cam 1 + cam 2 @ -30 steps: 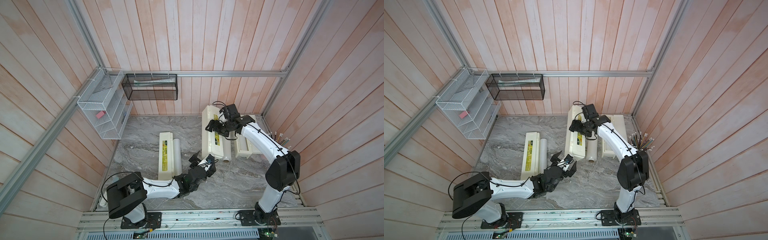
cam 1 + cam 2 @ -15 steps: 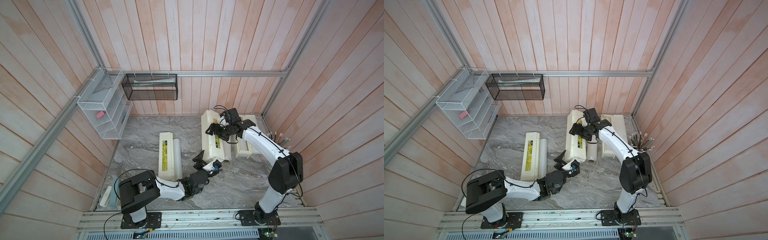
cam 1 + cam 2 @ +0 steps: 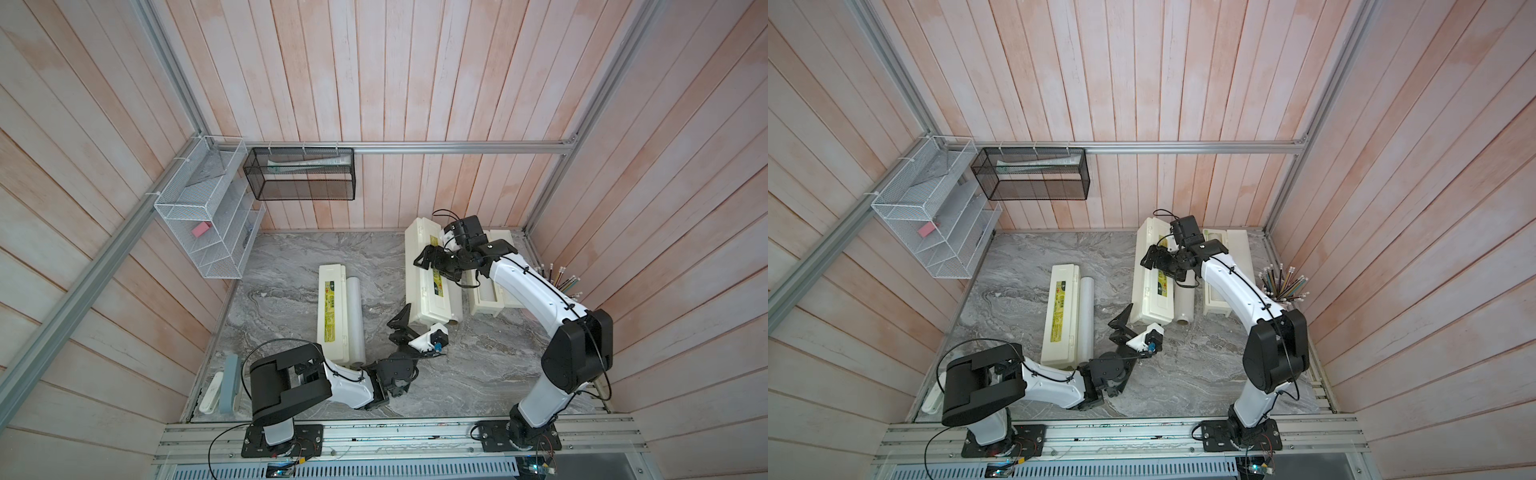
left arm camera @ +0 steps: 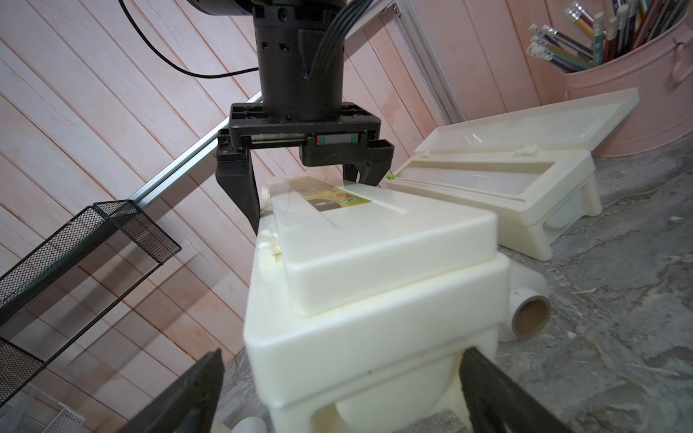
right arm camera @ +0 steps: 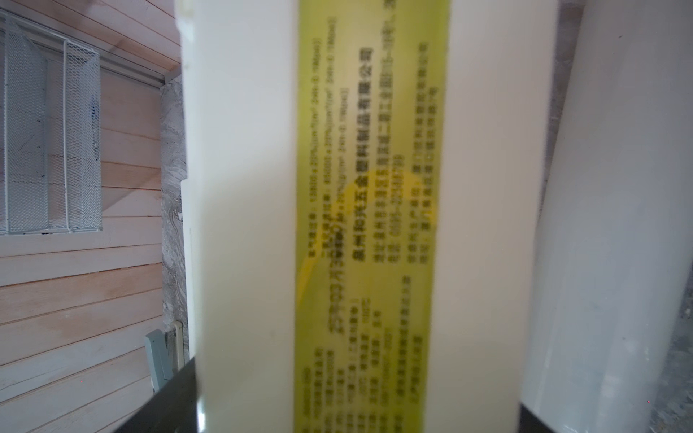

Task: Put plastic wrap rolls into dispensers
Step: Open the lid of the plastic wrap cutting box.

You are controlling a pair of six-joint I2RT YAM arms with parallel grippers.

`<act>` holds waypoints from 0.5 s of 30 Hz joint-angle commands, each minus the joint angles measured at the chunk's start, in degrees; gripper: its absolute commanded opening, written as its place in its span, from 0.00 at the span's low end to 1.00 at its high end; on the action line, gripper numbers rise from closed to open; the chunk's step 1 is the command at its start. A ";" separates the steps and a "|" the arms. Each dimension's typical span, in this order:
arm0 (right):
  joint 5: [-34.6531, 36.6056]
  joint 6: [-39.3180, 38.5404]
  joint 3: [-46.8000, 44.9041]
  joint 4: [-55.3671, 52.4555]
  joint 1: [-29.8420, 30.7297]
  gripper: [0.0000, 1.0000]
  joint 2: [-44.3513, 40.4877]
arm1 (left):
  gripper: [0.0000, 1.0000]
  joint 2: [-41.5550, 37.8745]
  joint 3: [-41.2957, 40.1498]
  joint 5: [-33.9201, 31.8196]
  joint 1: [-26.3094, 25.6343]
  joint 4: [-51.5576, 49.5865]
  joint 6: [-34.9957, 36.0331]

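plastic wrap rolls [image 3: 355,320]: two lie loose on the bench [image 3: 478,374], each alongside a shut dispenser; neither is in yet.
left claw [image 3: 404,325]: nearest; jaws fully apart, empty, well above bench at near end of middle dispenser [image 3: 430,299]. Left wrist view: fingers either side of that end, not touching.
left dispenser [image 3: 332,316]: lid shut, label up, no claw near. left roll [image 3: 1087,316] parallel along its right flank, touching or just beside; can't tell which.
middle roll [image 3: 1183,301]: on bench betw. middle and right dispensers, lower than the lifted middle one; cardboard core end faces near side.
right claw [image 4: 300,183]: farther along middle dispenser, jaws wide but clamped across its width; lid down.
right dispenser [image 3: 486,297]: lid open, leaning back twd pencil bucket [image 4: 637,93]; trough looks filled, prob. w/ a roll, can't confirm.
step (my read): both arms on middle dispenser, prob. steadying it to get lid up.
risk 1: right claw seems to span lid + body, so it may pin lid shut while left pries; dispenser then tips or skids on smooth bench.
risk 2: dispenser comes down and shoves middle roll, which is round and free, so it rolls off line.
risk 3: left claw closes too low, grabs body not lid edge; nothing opens.
risk 4: two arms on one dispenser; fingers or cables could clash.
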 commanded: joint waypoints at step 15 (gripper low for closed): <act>0.30 0.42 -0.55 3.44 -1.75 0.79 -3.38 | 1.00 5.25 -1.91 -2.25 -3.40 16.28 9.97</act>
